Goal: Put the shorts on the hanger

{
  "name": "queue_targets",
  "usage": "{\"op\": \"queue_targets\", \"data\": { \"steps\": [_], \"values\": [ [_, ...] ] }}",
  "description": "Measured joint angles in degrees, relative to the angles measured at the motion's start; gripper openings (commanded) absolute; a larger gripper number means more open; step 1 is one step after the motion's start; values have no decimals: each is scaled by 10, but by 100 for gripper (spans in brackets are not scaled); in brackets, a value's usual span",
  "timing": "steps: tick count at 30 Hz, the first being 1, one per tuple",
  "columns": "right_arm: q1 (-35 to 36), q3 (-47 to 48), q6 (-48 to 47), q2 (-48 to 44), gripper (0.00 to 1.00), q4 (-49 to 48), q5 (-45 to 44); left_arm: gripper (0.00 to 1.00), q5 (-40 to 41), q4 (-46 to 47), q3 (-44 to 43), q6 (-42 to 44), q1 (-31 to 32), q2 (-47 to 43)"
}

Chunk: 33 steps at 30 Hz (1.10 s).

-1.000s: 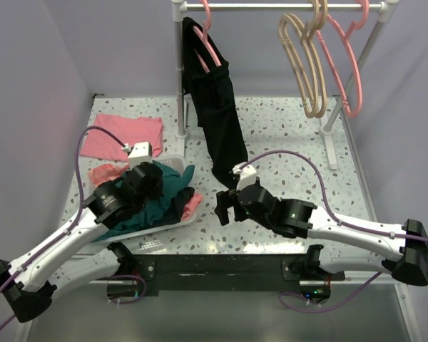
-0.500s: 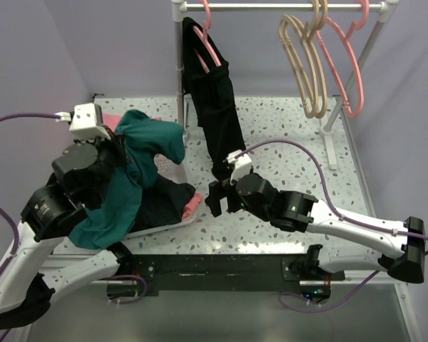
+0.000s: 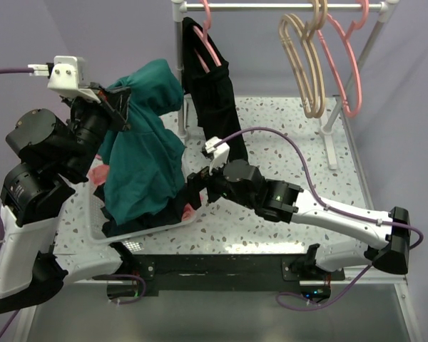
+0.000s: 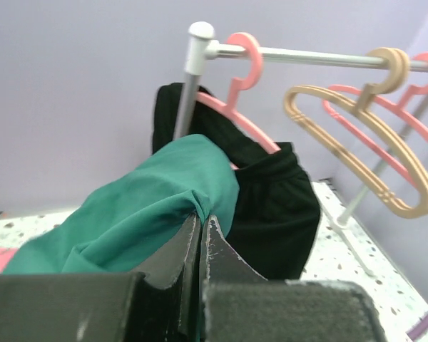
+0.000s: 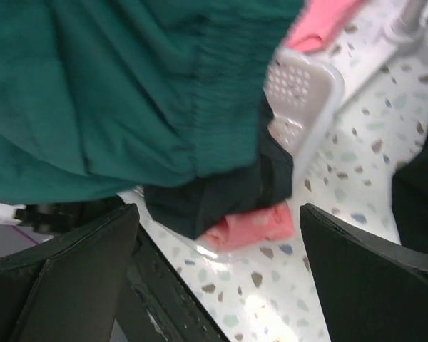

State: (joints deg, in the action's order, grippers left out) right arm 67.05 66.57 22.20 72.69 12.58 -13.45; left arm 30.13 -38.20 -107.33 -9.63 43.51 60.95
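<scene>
Shorts (image 3: 139, 164), one pair, hang at about 10 o'clock in the top view. The left gripper (image 3: 121, 107) has its fingers pressed tight together on a fold of the teal cloth, and the lower end drapes into the single white basket (image 3: 100, 221) at 8 o'clock. The right gripper (image 3: 192, 189), jaws spread wide and holding nothing, sits just beside the basket's 3 o'clock edge. One tan hanger (image 3: 304, 71) hangs from the rail (image 3: 271, 6) at 1 o'clock, beside a pink hanger (image 3: 342, 64). Another pink one at 12 o'clock carries a black garment (image 3: 217, 107). A second ago the left gripper was low in the basket on the bundled shorts. It has since risen and lifted them, and the right gripper has slid toward 9 o'clock. The table (image 3: 292, 142) is speckled terrazzo, and the walls are lilac.
</scene>
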Motion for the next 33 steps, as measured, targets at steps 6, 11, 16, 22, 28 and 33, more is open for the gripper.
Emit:
{"op": "queue_targets", "data": {
  "steps": [6, 11, 16, 22, 28, 33],
  "values": [
    [-72, -23, 29, 1, 99, -125, 141, 0, -82, 0, -29, 2, 0, 14],
    [-146, -118, 112, 6, 99, -270, 260, 0, -133, 3, -62, 2, 0, 22],
    [-157, -179, 180, 15, 95, -384, 329, 0, -162, 12, -84, 1, 0, 31],
    [-157, -198, 249, 14, 37, -494, 371, 0, -177, 31, -75, -7, 0, 33],
    [-157, -206, 271, -36, 0, -464, 377, 0, -188, 51, -73, -19, 0, 48],
    [-153, -127, 201, -164, 0, -258, 320, 0, -212, 73, -51, -37, 0, 61]
  ]
}}
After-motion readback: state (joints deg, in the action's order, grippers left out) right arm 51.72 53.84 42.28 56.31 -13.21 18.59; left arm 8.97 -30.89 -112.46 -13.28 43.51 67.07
